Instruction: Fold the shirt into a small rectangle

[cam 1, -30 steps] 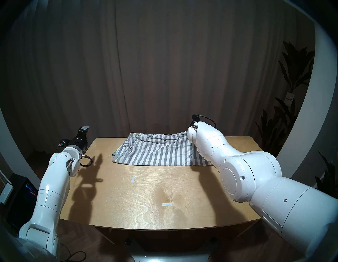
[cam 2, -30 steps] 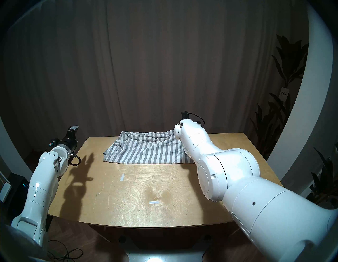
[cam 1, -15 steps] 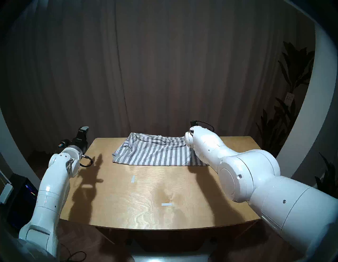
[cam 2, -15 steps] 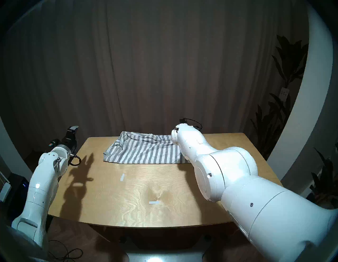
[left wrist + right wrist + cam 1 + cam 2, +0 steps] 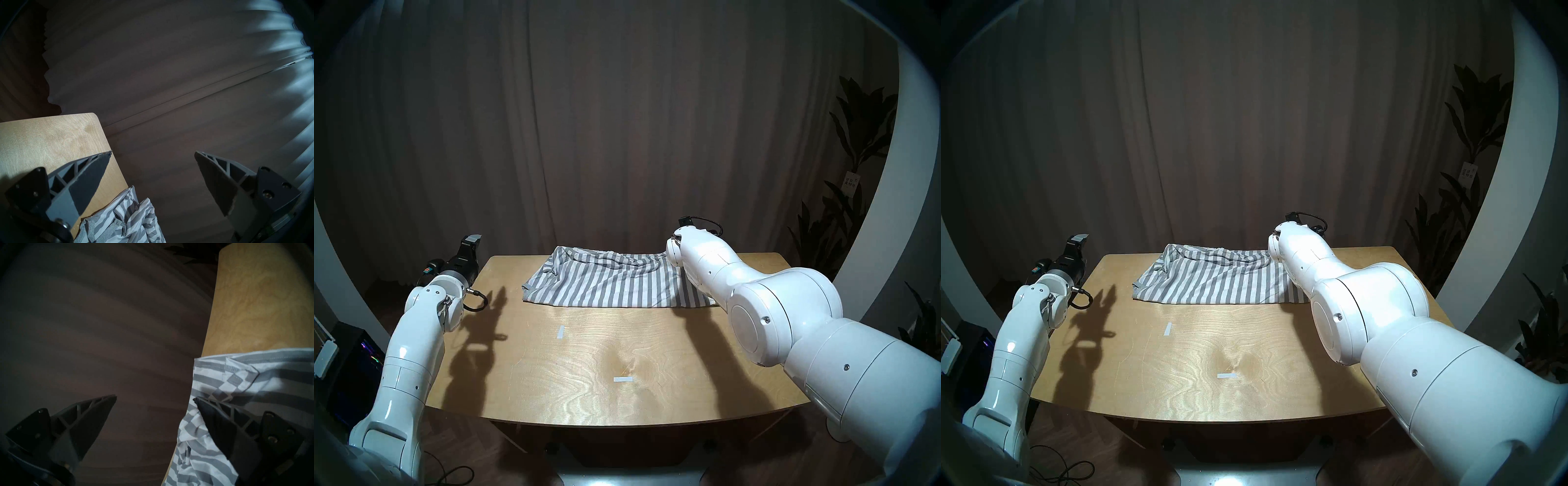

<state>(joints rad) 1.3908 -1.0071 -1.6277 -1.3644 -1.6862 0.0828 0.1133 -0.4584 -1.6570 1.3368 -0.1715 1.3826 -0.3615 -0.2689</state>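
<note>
The grey and white striped shirt [image 5: 605, 281] lies partly folded along the far side of the wooden table [image 5: 585, 373], rumpled at its far edge. It also shows in the other head view [image 5: 1212, 281]. My left gripper [image 5: 471, 239] is open and empty, held off the table's far left corner, left of the shirt [image 5: 129, 220]. My right gripper [image 5: 155, 397] is open and empty, just above the shirt's far right corner [image 5: 254, 378] at the table's far edge. In the head views its fingers are hidden behind my right wrist [image 5: 687, 244].
Two white tape marks [image 5: 560, 332] [image 5: 623, 379] are stuck on the table top nearer to me. A dark curtain [image 5: 619, 135] hangs close behind the table. A plant [image 5: 857, 169] stands at the far right. A black box [image 5: 358, 356] sits on the floor at the left.
The shirt's far right corner dropped from its raised position onto the table. The right arm then shifted right. The left arm barely moved.
</note>
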